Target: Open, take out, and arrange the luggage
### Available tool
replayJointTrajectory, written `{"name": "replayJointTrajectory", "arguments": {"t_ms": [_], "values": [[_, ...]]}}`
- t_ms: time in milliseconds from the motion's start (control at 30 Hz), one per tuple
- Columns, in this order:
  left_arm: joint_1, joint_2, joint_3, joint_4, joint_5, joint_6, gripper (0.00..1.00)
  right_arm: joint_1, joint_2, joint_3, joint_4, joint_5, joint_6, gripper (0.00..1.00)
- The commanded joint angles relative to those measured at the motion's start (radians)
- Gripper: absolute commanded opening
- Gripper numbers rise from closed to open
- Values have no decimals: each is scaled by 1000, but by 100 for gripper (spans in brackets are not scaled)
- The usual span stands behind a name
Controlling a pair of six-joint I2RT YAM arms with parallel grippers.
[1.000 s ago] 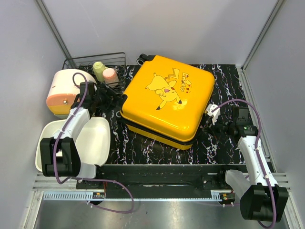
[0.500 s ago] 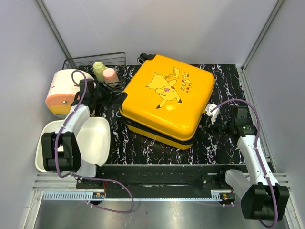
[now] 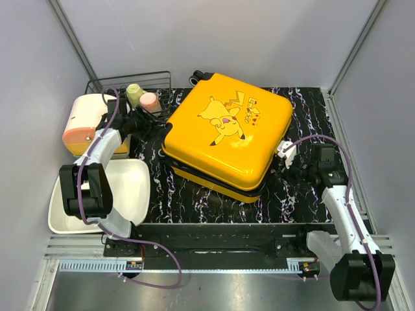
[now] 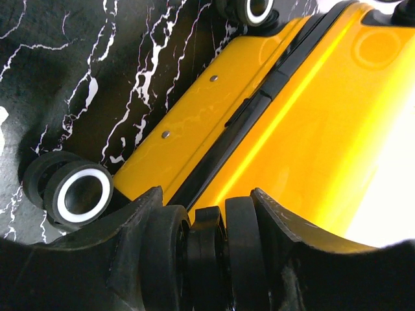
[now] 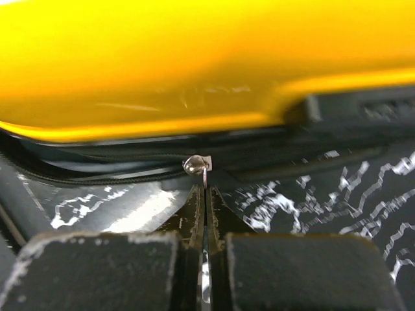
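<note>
The yellow Pikachu luggage (image 3: 227, 139) lies flat and closed on the black marbled table. My left gripper (image 3: 157, 123) is at its left end, shut on one of its black wheels (image 4: 207, 249). A second wheel with a white rim (image 4: 78, 191) rests on the table beside it. My right gripper (image 3: 290, 155) is at the luggage's right side, shut on the silver zipper pull (image 5: 206, 178). The zipper slider (image 5: 196, 164) sits on the black zip line under the yellow shell (image 5: 194, 58). The lining is hidden.
A white tray (image 3: 65, 214) lies at the front left. A cream-and-orange round container (image 3: 81, 123) stands behind it. A wire basket (image 3: 107, 85) at the back left holds a green bottle (image 3: 134, 92) and a pink bottle (image 3: 150, 102). Grey walls close three sides.
My left arm has swung toward the back, and its gripper has closed on the wheel. The luggage has shifted slightly back. My right gripper has stayed in place with the zipper pull.
</note>
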Motion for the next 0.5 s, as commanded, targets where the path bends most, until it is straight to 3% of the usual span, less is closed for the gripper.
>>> {"name": "replayJointTrajectory", "arguments": {"t_ms": [0, 200, 467], "values": [[4, 60, 82, -85, 65, 195, 0, -166, 99, 78, 0, -34, -147, 0], [8, 132, 153, -126, 58, 270, 0, -317, 389, 292, 6, -113, -265, 0], [-11, 238, 286, -211, 105, 403, 0, -342, 682, 516, 54, -202, -313, 0]]}}
